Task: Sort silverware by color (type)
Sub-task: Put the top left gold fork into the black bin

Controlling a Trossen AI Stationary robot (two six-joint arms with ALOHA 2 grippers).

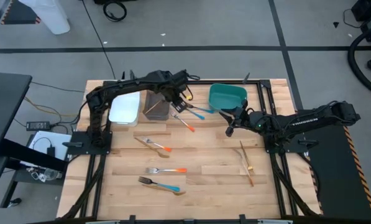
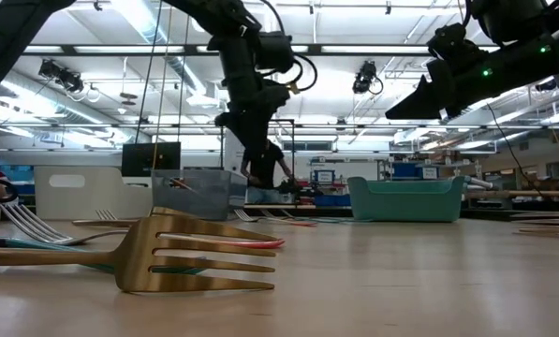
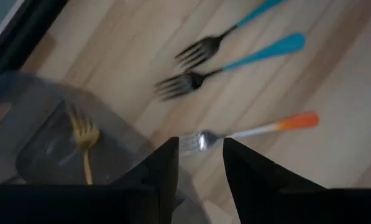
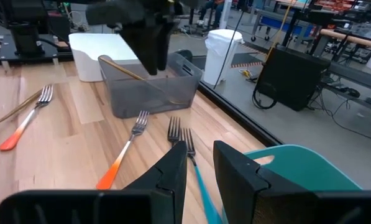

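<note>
Silverware lies scattered over the pale wooden bench [image 1: 204,155]: slim metal forks with orange or blue plastic handles, and plain gold-coloured metal pieces. One gold-coloured fork [image 3: 84,140] already rests inside the clear grey plastic bin [image 1: 155,104], just below and to one side of the left gripper's fingers [image 3: 166,168], which stand apart and released, gripping nothing. Just past their tips lies an orange-handled metal fork [image 3: 253,130], and beyond it two blue-handled metal forks [image 3: 235,59] side by side.

The risk here is crowding. These three forks lie near one another, so fingers coming down on the orange one could nudge a blue neighbour or catch two at once, mixing colours in a bin. The bin wall is also just beside the fingers; a careless descent might clip its rim and shove it.

The right gripper [image 4: 201,165] hovers over the rounded teal plastic bin [image 1: 227,96], its fingers parted and empty, with the same forks ahead of it. Both arms reaching for that cluster could collide.
</note>
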